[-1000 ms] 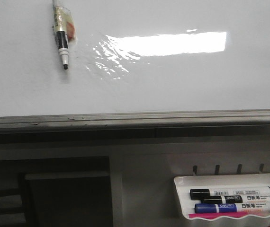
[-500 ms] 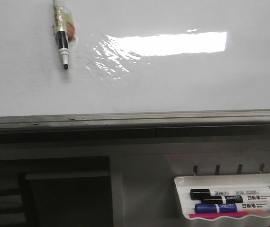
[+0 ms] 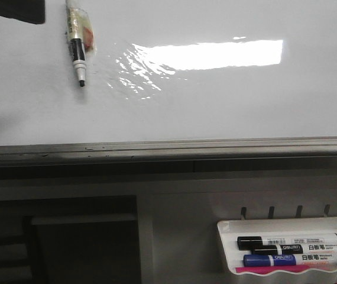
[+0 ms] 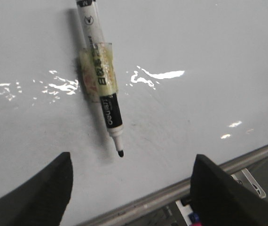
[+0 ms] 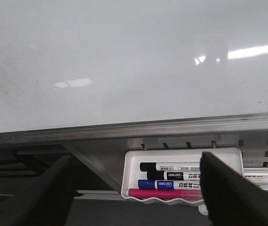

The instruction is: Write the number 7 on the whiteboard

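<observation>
The whiteboard (image 3: 216,106) is glossy white with a bright glare patch and a grey lower edge strip (image 3: 168,148). No number 7 or other stroke shows on it. A black-tipped marker (image 3: 77,44) is taped to the board at the upper left, tip pointing down. In the left wrist view the marker (image 4: 101,80) hangs just beyond my left gripper (image 4: 131,193), which is open and empty, its fingers apart on either side of the tip. My right gripper (image 5: 134,195) is open and empty, facing the lower edge of the board (image 5: 124,56).
A white marker tray (image 3: 287,221) hangs below the board at the lower right and holds black, blue and pink markers (image 3: 292,241); it also shows in the right wrist view (image 5: 181,154). A dark part of my left arm (image 3: 12,10) fills the upper left corner.
A dark part of my left arm has come into the upper left corner of the front view. The taped marker and the tray have not moved.
</observation>
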You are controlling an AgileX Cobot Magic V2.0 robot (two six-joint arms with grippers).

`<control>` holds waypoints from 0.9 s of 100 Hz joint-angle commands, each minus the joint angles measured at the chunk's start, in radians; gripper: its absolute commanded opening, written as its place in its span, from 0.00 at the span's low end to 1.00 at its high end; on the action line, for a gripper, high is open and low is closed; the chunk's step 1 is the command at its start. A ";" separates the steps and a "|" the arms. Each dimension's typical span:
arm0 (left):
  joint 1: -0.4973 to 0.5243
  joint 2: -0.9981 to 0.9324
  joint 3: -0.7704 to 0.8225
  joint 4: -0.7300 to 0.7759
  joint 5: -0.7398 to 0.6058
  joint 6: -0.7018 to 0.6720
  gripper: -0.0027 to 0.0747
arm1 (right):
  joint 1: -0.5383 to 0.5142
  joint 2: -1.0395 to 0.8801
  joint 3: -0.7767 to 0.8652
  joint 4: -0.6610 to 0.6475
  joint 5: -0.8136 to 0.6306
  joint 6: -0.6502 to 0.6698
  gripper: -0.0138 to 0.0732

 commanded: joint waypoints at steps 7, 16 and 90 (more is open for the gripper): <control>-0.017 0.112 -0.078 -0.013 -0.169 0.004 0.65 | 0.002 0.013 -0.038 0.007 -0.070 -0.011 0.72; -0.015 0.180 -0.103 -0.013 -0.214 0.004 0.65 | 0.002 0.013 -0.038 0.007 -0.070 -0.011 0.72; -0.015 0.359 -0.180 0.016 -0.297 0.004 0.12 | 0.002 0.013 -0.038 0.007 -0.076 -0.011 0.72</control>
